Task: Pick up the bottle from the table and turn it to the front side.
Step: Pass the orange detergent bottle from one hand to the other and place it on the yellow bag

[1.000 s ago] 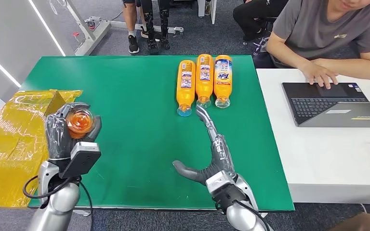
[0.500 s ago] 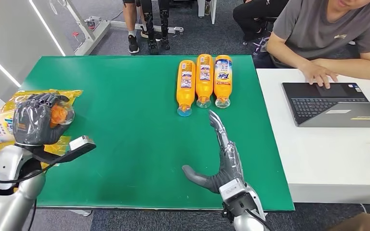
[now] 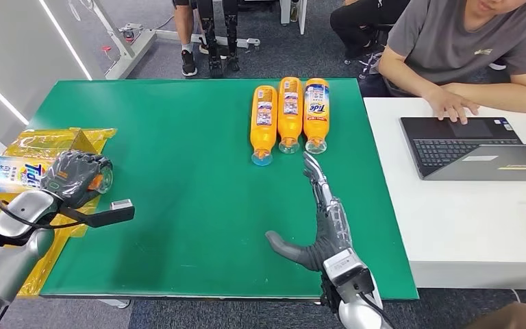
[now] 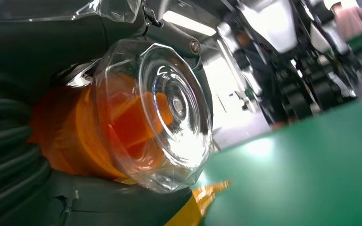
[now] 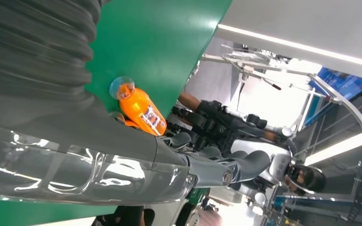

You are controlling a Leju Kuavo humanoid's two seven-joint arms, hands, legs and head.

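Observation:
My left hand (image 3: 75,177) grips an orange Tide bottle (image 3: 10,171) near its clear cap, at the table's left edge. The bottle lies sideways, its label end pointing left past the table, over yellow wrapping. The left wrist view shows the clear cap (image 4: 162,113) and orange neck held in the dark fingers. Three more orange bottles (image 3: 289,113) lie side by side at the far middle of the green table (image 3: 178,171), caps toward me. My right hand (image 3: 318,223) is open, fingers stretched toward those bottles, tips just short of the caps. One bottle (image 5: 141,109) appears in the right wrist view.
A box wrapped in yellow film (image 3: 24,205) sits on the left end of the table. A white desk (image 3: 466,212) with a laptop (image 3: 472,147) adjoins the right side; a person in a grey shirt (image 3: 472,48) sits behind it, one hand at the keyboard.
My left arm swung out to the left and turned the held bottle from cap-up to lying sideways, label now facing up. The right hand shifted slightly right and forward, still open.

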